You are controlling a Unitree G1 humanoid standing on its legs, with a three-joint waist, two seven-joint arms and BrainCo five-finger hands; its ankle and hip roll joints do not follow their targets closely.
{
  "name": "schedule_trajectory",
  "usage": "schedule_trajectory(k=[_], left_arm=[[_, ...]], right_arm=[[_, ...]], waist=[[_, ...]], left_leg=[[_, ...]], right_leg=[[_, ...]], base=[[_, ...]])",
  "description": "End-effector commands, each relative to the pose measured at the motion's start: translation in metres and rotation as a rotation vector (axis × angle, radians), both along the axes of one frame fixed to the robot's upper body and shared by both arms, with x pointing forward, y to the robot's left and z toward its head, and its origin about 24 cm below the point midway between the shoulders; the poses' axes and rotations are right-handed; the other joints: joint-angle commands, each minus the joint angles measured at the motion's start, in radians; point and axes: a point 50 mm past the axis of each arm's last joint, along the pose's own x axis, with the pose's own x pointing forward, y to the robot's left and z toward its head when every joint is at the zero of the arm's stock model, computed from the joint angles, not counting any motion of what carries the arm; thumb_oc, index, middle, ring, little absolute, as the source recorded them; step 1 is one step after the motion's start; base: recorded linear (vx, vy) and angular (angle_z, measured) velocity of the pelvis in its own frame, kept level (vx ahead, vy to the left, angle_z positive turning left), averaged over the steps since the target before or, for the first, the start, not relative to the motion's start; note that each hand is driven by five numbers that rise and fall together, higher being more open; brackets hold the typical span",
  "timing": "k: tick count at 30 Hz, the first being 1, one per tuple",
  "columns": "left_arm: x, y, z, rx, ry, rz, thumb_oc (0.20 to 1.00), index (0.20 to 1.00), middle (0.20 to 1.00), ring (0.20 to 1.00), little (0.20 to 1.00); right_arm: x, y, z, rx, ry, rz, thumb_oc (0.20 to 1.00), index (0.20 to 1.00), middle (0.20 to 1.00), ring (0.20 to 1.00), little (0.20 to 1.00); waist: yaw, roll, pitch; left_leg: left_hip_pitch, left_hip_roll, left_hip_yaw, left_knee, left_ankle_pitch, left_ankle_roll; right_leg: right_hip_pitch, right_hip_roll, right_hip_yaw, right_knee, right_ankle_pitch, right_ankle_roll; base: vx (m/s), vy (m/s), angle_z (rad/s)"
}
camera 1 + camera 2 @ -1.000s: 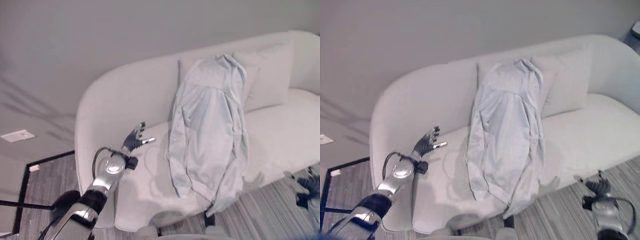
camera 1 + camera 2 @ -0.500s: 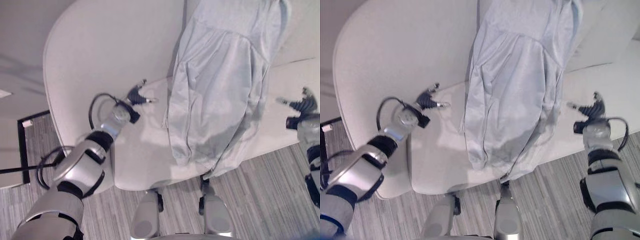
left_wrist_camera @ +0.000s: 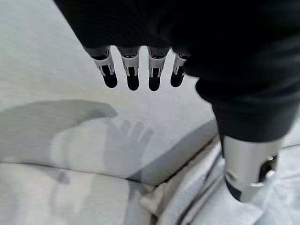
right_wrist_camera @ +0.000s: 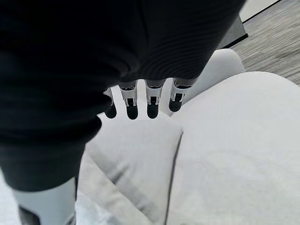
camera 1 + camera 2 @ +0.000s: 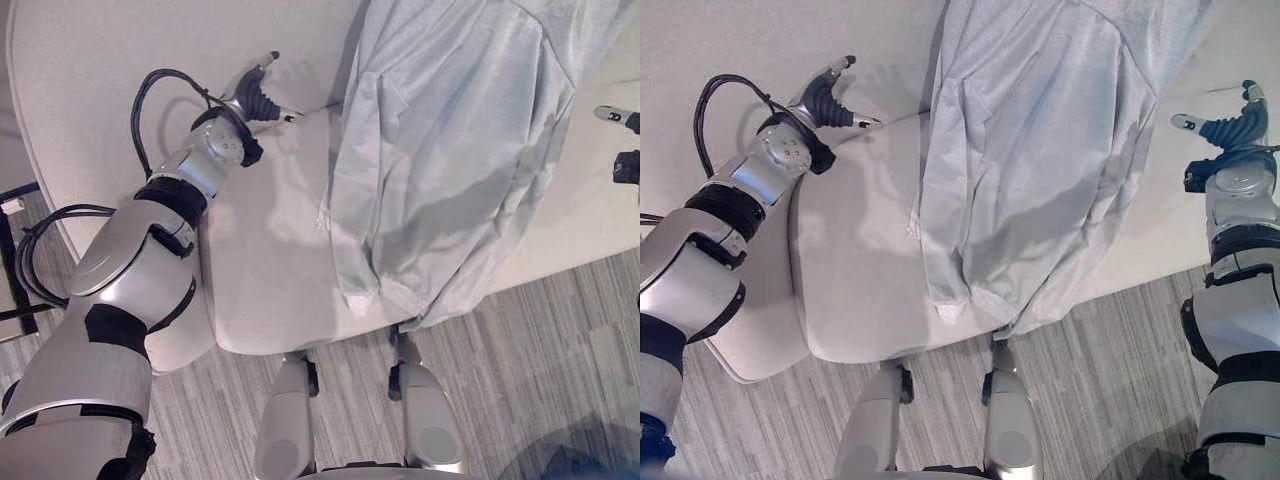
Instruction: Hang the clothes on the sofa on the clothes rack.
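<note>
Left eye view: the pale grey garment point(image 5: 450, 150) drapes down the sofa's point(image 5: 120, 90) backrest and over the seat's front edge. The left hand point(image 5: 258, 98) hovers above the seat just beside the garment's edge, fingers spread wide, holding nothing.

Right eye view: the right hand point(image 5: 1230, 125) hangs on the garment's other side, near its edge and apart from it, fingers loosely extended and empty.

Left wrist view: straight fingers point(image 3: 132, 70) reach out over the backrest; past the thumb point(image 3: 248, 164) lies the garment's crumpled edge point(image 3: 187, 201), untouched.

Right wrist view: extended fingers point(image 4: 152, 101) point at a sofa cushion point(image 4: 136, 154), with striped floor point(image 4: 276, 42) beyond.
</note>
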Motion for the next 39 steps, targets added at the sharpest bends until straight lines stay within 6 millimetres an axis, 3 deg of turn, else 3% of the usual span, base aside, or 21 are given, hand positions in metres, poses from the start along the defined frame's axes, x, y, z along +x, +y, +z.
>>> schedule_trajectory(k=[1,14,22,30,36,39], left_arm=[[-0.002,0.012,0.030,0.015,-0.106,0.057,1.000,1.000,1.000,1.000,1.000],[-0.012,0.010,0.092,0.030,-0.266,0.083,1.000,1.000,1.000,1.000,1.000],[-0.024,0.022,0.125,-0.023,-0.347,0.110,1.000,1.000,1.000,1.000,1.000],[-0.034,0.021,0.148,-0.082,-0.420,0.089,1.000,1.000,1.000,1.000,1.000],[-0.034,0.019,0.149,-0.099,-0.431,0.076,1.000,1.000,1.000,1.000,1.000],[-0.034,0.007,0.149,-0.121,-0.452,0.031,1.000,1.000,1.000,1.000,1.000]], right_arm=[[-0.005,-0.005,0.021,-0.015,-0.085,-0.018,1.000,1.000,1.000,1.000,1.000],[0.002,0.018,0.074,-0.059,-0.202,0.041,1.000,1.000,1.000,1.000,1.000],[0.005,0.032,0.094,-0.072,-0.252,0.089,1.000,1.000,1.000,1.000,1.000],[0.010,0.048,0.105,-0.094,-0.275,0.130,1.000,1.000,1.000,1.000,1.000],[0.012,0.051,0.103,-0.090,-0.269,0.144,1.000,1.000,1.000,1.000,1.000],[0.021,0.067,0.095,-0.078,-0.268,0.202,1.000,1.000,1.000,1.000,1.000]], waist=[[0.001,-0.032,-0.030],[-0.009,-0.034,0.001],[-0.019,-0.033,0.001],[-0.024,-0.032,-0.002],[-0.022,-0.030,-0.007],[-0.023,-0.028,0.005]], left_leg=[[0.109,0.021,-0.031,0.000,-0.115,-0.050],[-0.030,0.031,-0.056,0.000,-0.091,-0.066],[-0.082,0.040,-0.077,0.000,-0.068,-0.080],[-0.113,0.035,-0.080,0.000,-0.076,-0.085],[-0.129,0.035,-0.081,0.000,-0.075,-0.083],[-0.148,0.022,-0.088,0.000,-0.070,-0.078]], right_leg=[[-0.073,0.030,0.056,0.001,0.052,0.043],[-0.211,0.053,0.060,0.001,0.066,0.040],[-0.255,0.063,0.061,0.001,0.069,0.041],[-0.281,0.068,0.056,0.001,0.066,0.040],[-0.294,0.067,0.056,0.001,0.066,0.038],[-0.303,0.058,0.053,0.001,0.065,0.039]], base=[[-0.01,-0.044,-0.03],[0.00,-0.047,-0.04],[0.02,-0.043,-0.02],[0.01,0.002,-0.03],[0.00,0.000,0.00],[0.01,0.040,0.00]])
